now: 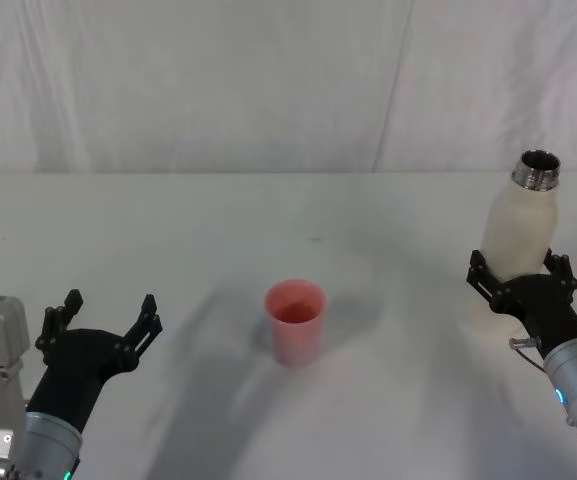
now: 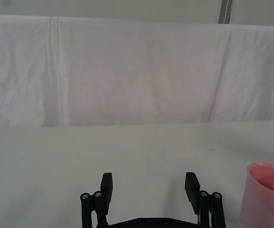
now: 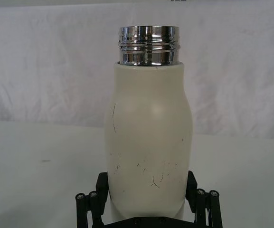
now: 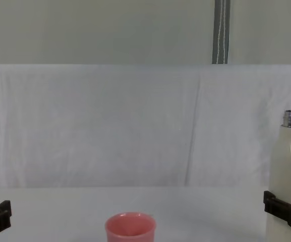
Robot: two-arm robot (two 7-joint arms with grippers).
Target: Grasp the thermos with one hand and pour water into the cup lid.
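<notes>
The right gripper (image 1: 521, 272) has its 2 black fingers (image 3: 100, 186) open on either side of the lower body of the thermos (image 1: 521, 228), which stands upright at the right side of the white bench (image 1: 268, 220), its threaded steel neck uncapped at the top. The pink cup lid sits mouth-up near the middle of the bench, well apart from the thermos. The left gripper (image 1: 100, 318) hovers at the left with its fingers spread and holding nothing.
</notes>
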